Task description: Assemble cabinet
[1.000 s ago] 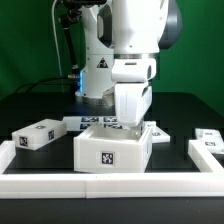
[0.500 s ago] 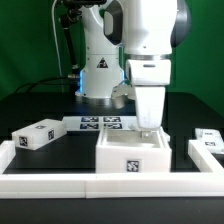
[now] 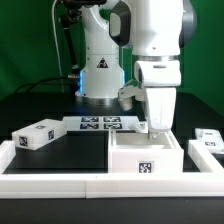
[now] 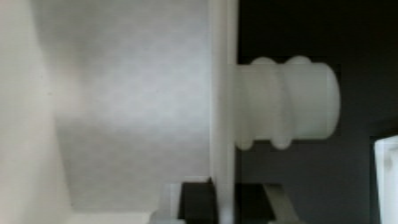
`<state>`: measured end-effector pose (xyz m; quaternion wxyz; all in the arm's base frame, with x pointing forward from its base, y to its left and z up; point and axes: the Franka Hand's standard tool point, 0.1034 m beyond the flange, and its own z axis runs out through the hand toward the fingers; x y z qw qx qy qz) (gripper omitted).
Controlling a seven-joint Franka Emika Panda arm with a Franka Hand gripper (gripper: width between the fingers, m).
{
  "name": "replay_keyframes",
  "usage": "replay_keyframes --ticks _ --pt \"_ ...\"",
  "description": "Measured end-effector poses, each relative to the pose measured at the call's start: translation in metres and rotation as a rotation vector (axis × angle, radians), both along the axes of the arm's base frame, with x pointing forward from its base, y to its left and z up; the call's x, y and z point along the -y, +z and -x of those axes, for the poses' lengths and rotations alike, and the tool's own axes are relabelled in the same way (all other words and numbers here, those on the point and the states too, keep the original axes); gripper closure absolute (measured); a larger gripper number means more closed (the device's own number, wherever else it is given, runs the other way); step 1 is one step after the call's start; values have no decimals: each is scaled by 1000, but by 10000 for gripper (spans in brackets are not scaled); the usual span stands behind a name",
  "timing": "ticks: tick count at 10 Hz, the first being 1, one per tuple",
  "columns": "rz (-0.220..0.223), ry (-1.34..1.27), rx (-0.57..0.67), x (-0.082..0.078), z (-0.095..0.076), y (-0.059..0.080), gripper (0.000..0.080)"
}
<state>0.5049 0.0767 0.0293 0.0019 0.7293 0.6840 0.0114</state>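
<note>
The cabinet body (image 3: 147,157), an open white box with a marker on its front, sits on the black table against the front rail, right of centre. My gripper (image 3: 157,128) reaches down into its far right part and is shut on a wall of it. In the wrist view the thin white wall (image 4: 221,90) runs between my two dark fingers (image 4: 196,203), with the gripper (image 4: 228,202) closed around it. A ribbed white knob (image 4: 294,100) sticks out from that wall. The box's inside (image 4: 107,110) fills the left of that view.
A white block with a marker (image 3: 35,135) lies at the exterior view's left. The marker board (image 3: 100,123) lies flat behind. Another white part (image 3: 208,140) lies at the right. A long low white border rail (image 3: 70,184) runs along the front and up the right side.
My gripper and the cabinet body have moved together toward the exterior view's right, along the front rail, and the body has turned square to the rail.
</note>
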Motion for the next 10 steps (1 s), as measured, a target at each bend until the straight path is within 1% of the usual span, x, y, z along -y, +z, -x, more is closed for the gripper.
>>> replay_keyframes --ticks 2,4,5,6,10 --pt "-7 30 -11 -19 -5 0 765" --pt "-12 34 -11 -34 -12 0 765" --pt "-11 41 -14 -39 -14 0 765" --pt "-9 37 -17 -41 -14 1 765" --pt "-8 32 -15 -39 -16 2 765"
